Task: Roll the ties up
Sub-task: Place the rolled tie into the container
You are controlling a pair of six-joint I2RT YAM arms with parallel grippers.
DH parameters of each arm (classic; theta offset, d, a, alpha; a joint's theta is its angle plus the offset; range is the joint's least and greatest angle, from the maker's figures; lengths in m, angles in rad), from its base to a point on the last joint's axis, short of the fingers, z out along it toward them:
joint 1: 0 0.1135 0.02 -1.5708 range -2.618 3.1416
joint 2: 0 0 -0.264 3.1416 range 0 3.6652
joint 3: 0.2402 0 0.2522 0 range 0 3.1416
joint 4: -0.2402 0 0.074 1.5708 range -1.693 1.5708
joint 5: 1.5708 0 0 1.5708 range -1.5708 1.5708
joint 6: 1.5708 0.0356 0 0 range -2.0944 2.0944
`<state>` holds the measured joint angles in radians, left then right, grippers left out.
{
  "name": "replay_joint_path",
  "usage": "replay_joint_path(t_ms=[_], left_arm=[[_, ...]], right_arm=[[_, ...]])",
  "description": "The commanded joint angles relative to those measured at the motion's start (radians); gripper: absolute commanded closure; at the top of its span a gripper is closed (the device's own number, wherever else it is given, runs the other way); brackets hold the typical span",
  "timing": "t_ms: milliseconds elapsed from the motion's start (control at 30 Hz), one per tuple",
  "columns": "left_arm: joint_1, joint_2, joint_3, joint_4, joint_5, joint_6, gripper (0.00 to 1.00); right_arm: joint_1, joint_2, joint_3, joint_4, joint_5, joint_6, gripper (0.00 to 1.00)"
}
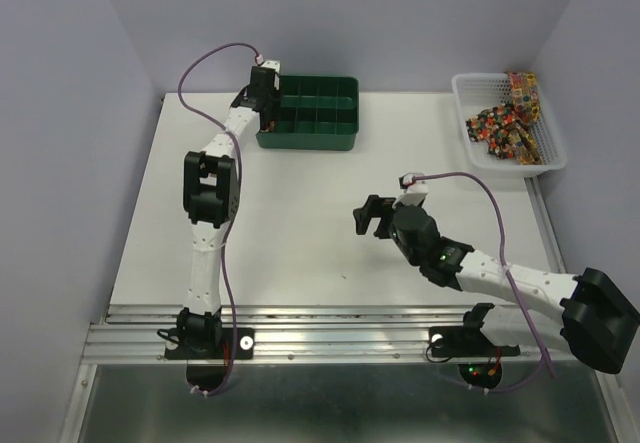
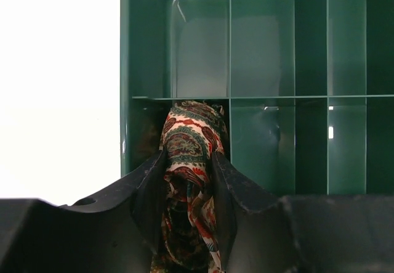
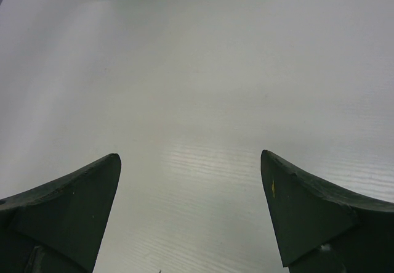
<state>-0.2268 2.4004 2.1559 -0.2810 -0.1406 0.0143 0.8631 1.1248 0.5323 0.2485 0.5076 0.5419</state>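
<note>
At tray (image 2: 127,69) wall, tie (image 2: 188,156) clamped.

Overhead camera faces down; both close wrist cameras share the tray (image 2: 265,45).

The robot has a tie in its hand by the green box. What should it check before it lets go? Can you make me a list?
1. The left gripper is shut on the rolled tie: ok.
2. The rolled tie is over a compartment of the green tray: ok.
3. The roll is tight: cannot tell, its lower part is hidden.
4. The right gripper is open, holds nothing and is away from the tray: ok.
5. More ties lie in the white basket: ok.
</note>
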Motion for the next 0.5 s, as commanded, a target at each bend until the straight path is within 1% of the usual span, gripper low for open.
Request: replay_joint_path(t_ms=[0,233,467], left_arm=[[0.009,-0.018,0.041,0.016,-0.024,-0.01,0.57],[0.01,0.046,0.09,0.017,-0.03,-0.011,0.58],[0.017,0.138,0.171,-0.044,0.024,0.001,0.55]], right_arm=[[-0.006,0.012,0.06,0.048,0.008,-0.011,0.0],[-0.01,0.003,0.052,0.04,0.023,-0.011,0.0],[-0.015,0.009,0.052,0.038,0.023,-0.013,0.0]])
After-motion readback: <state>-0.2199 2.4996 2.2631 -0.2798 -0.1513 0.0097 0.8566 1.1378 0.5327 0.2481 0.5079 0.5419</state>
